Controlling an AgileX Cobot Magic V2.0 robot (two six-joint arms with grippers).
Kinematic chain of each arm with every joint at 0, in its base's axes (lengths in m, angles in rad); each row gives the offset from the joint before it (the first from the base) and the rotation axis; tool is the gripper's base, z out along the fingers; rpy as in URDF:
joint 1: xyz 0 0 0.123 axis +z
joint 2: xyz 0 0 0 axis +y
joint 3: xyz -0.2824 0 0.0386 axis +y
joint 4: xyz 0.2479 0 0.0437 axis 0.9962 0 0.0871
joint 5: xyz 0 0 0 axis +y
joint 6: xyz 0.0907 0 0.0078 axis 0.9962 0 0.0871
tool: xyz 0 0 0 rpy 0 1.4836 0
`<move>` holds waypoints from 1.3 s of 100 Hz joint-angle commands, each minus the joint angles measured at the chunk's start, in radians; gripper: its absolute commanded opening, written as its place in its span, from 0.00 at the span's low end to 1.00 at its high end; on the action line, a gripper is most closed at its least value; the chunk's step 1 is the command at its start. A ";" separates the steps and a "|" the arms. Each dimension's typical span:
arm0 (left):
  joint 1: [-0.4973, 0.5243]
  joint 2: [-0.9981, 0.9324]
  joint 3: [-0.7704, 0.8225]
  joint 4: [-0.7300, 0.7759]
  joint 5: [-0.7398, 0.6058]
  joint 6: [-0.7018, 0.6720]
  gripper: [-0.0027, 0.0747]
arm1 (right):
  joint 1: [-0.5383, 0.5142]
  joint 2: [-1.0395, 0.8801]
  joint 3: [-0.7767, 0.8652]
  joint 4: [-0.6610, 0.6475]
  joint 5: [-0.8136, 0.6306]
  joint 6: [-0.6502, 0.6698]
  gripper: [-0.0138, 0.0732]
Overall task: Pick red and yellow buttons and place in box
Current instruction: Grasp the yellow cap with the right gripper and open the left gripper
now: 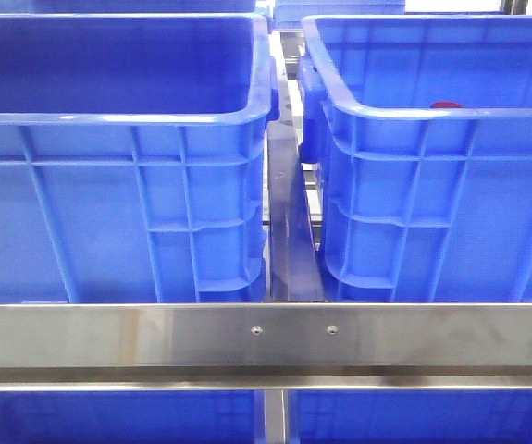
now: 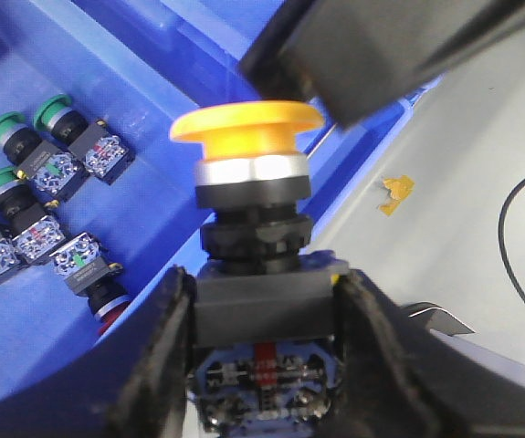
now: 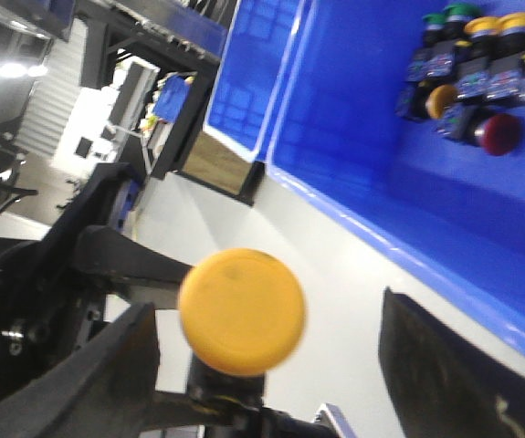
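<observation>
Above the pale floor (image 2: 481, 137), left jaws grip the yellow button (image 2: 246, 128); right jaws wide.

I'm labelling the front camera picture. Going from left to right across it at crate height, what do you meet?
Left blue crate → dark metal divider in the gap → right blue crate, with a bit of red showing just above its near rim. A steel rail runs across in front of all three.
</observation>
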 commanded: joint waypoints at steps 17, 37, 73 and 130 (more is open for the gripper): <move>-0.008 -0.021 -0.033 -0.008 -0.060 0.001 0.01 | 0.046 0.017 -0.067 0.106 0.045 -0.017 0.77; -0.008 -0.021 -0.033 -0.008 -0.060 0.001 0.01 | 0.078 0.050 -0.068 0.136 0.073 -0.044 0.77; -0.008 -0.021 -0.033 -0.008 -0.060 0.002 0.01 | 0.087 0.051 -0.069 0.169 0.084 -0.071 0.34; -0.008 -0.021 -0.033 -0.004 -0.060 -0.004 0.70 | 0.084 0.050 -0.069 0.169 0.040 -0.104 0.32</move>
